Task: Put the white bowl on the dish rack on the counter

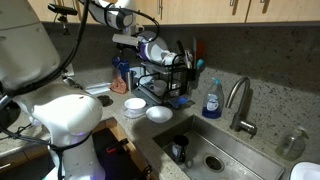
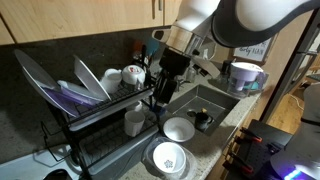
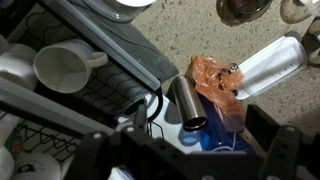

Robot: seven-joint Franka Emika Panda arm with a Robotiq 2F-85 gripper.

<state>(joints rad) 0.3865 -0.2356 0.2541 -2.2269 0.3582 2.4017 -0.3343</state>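
Note:
The black wire dish rack (image 1: 168, 78) stands on the speckled stone counter (image 3: 185, 35) beside the sink; it also shows in the opposite exterior view (image 2: 100, 125). The white bowl (image 1: 152, 50) rests tilted on the rack's upper tier, also seen in an exterior view (image 2: 130, 74). My gripper (image 2: 160, 88) hangs at the rack's end, clear of the bowl. In the wrist view the gripper (image 3: 190, 150) is open with nothing between its fingers; below it are a steel cylinder (image 3: 185, 105) and a white mug (image 3: 60, 68) in the rack. The bowl does not show clearly there.
Two shallow white dishes (image 1: 134, 104) (image 1: 159, 113) sit on the counter in front of the rack. Plates (image 2: 45, 80) lean in the rack. A blue soap bottle (image 1: 212, 100) and faucet (image 1: 238, 102) stand behind the steel sink (image 1: 215, 150). An orange bag (image 3: 215, 75) lies nearby.

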